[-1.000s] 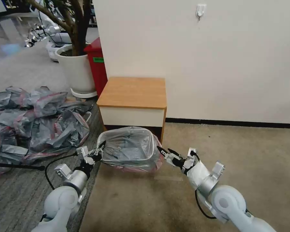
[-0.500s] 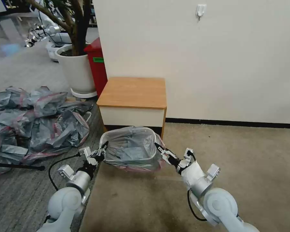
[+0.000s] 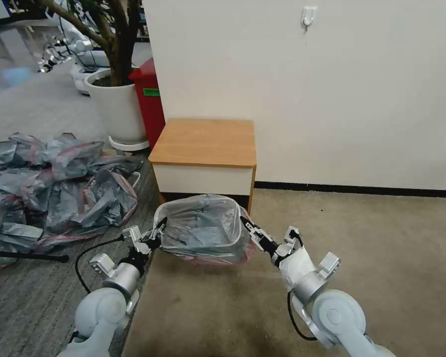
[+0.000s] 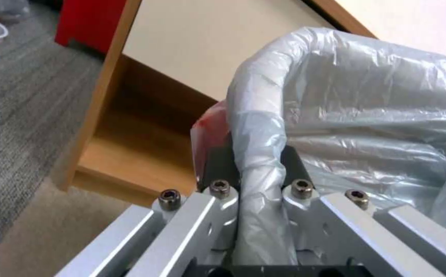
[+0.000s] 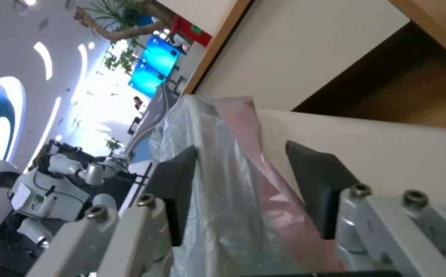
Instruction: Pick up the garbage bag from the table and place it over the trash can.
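The garbage bag (image 3: 200, 225), translucent grey with a pink-red rim, is draped over the trash can (image 5: 367, 134), which stands on the floor just in front of the table (image 3: 205, 141). My left gripper (image 3: 157, 232) is at the can's left rim. In the left wrist view its dark pads (image 4: 218, 165) clamp the bag-wrapped rim, so it is shut on the bag (image 4: 367, 96). My right gripper (image 3: 246, 224) is at the right rim. Its pads (image 5: 174, 184) are half open and closing, straddling the bag's pink edge (image 5: 264, 184) and the can wall.
A heap of grey-pink bags (image 3: 54, 183) lies on the floor to the left, with a black rod (image 3: 25, 256) beside it. A white plant pot (image 3: 116, 109) and a red bin (image 3: 151, 99) stand behind it. Open carpet lies to the right, below the wall.
My right arm has pushed forward and left, bringing its open fingers over the can's right rim. The left gripper and the covered can have shifted slightly right.
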Robot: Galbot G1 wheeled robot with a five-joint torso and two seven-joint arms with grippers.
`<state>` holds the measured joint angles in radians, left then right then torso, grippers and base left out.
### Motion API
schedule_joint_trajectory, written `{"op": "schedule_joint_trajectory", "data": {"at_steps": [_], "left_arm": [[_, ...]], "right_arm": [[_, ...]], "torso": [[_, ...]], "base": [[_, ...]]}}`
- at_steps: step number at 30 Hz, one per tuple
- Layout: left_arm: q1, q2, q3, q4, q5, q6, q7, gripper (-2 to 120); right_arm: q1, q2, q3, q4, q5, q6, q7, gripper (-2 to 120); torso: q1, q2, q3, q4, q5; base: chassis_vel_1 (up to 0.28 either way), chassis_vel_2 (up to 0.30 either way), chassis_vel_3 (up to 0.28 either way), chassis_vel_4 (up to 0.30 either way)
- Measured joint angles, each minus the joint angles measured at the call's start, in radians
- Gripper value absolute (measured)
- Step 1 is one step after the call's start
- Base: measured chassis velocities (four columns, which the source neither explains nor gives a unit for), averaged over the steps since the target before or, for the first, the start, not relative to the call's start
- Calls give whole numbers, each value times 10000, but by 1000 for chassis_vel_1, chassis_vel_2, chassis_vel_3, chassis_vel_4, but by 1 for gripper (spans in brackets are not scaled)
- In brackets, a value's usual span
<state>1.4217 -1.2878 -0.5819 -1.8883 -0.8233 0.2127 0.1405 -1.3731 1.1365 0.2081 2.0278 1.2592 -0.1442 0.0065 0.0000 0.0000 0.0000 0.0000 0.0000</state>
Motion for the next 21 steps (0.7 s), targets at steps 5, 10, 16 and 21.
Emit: {"op": "schedule_joint_trajectory", "data": {"at_steps": [5, 10, 16, 21], "left_arm": [[72, -44, -17, -14, 153, -74, -1, 5], [105, -65, -19, -24, 184, -141, 0, 5], [93, -116, -17, -35, 192, -142, 0, 5], [100, -158, -11, -83, 200, -143, -1, 5]], "right_arm": [[-6, 46, 2, 12, 2, 3, -1, 37], [-43, 70, 39, 37, 30, 44, -1, 32], [-105, 122, 36, 37, 1, 66, -17, 30], [-158, 124, 14, 32, -177, 142, -33, 30]], "torso": [[0, 0, 0, 0, 0], [1, 0, 0, 0, 0], [0, 0, 0, 0, 0], [0, 0, 0, 0, 1]], "base": [[0, 0, 0, 0], [0, 0, 0, 0], [0, 0, 0, 0], [0, 0, 0, 0]]}}
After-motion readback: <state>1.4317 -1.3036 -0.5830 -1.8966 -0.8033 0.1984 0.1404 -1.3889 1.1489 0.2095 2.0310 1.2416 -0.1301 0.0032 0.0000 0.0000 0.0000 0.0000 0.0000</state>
